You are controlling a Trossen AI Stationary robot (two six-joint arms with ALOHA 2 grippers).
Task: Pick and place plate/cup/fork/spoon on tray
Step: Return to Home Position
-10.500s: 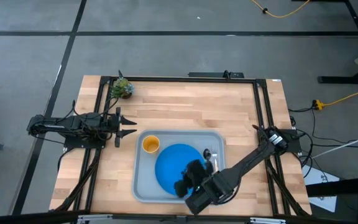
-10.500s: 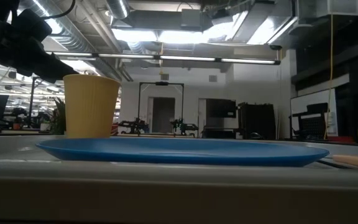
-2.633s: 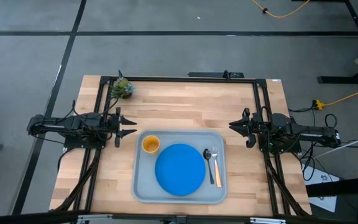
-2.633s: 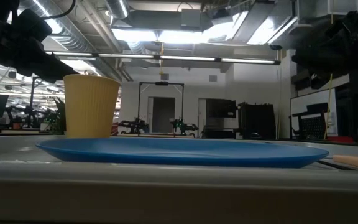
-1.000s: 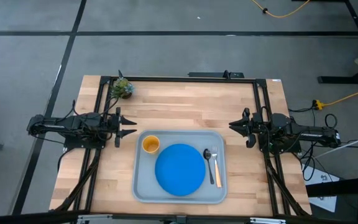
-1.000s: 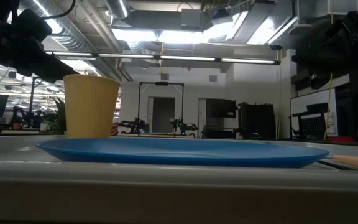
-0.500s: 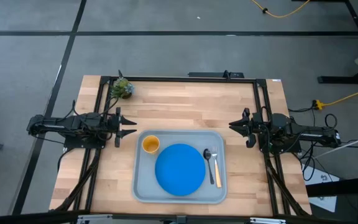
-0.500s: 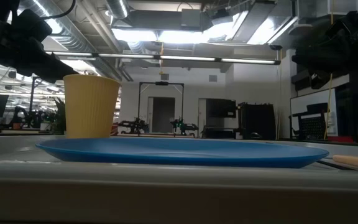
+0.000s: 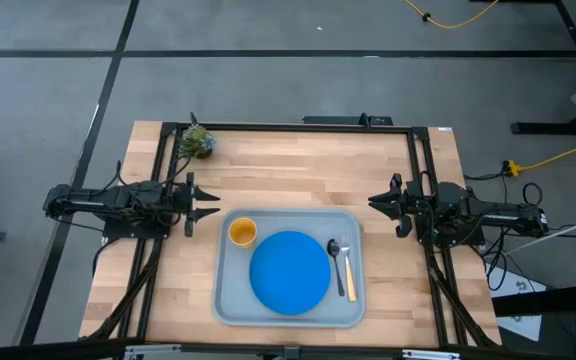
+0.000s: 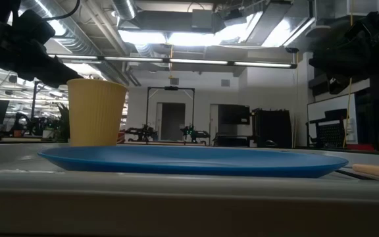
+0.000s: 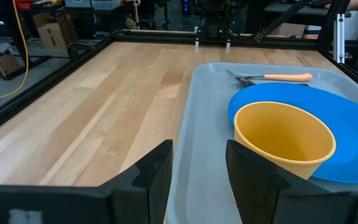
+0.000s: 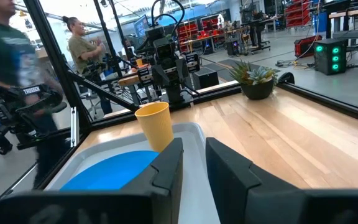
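table (image 9: 298, 160): wood, one arm at each side edge. only right wrist view shows people (image 12: 84, 50) in room beyond. left gripper (image 9: 211, 205): fingers well parted, empty, just off tray's far left corner. right gripper (image 9: 376, 205): narrow gap, empty. tray (image 9: 226, 300) between arms, toward near edge. plate (image 9: 289, 271) flat mid-tray. cup (image 9: 242, 232) upright, far left corner of tray. fork (image 9: 349, 283), spoon (image 9: 335, 249) right of plate, spoon nearer it; i read both only from overhead: long axes front-to-back, heads toward far rim. low view shows just fork and spoon handles.
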